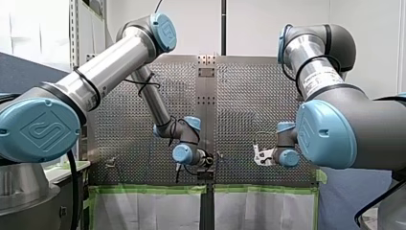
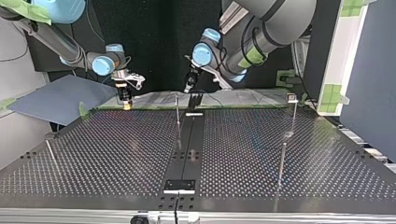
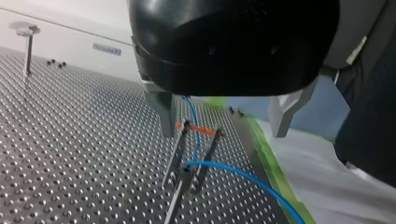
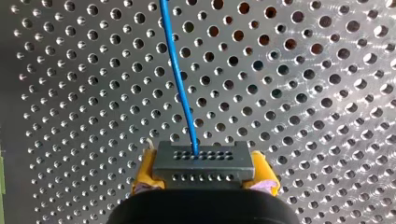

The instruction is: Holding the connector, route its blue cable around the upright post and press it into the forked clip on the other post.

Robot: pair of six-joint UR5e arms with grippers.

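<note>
Firmly clamped between the yellow pads [image 4: 145, 170] of my right gripper [image 4: 204, 176], the connector [image 4: 203, 161] hangs over the table [image 4: 303, 93]. Its blue cable [image 4: 180, 79] runs straight ahead, twelve o'clock from it. The cable looks to pass between the clip's [image 3: 194, 149] prongs, under my left gripper [image 3: 224, 119], whose metal fingers stand apart. In the top view my right gripper is at nine o'clock from my left. Seating it well likely means keeping the cable taut and pushing it low into the fork.
</note>
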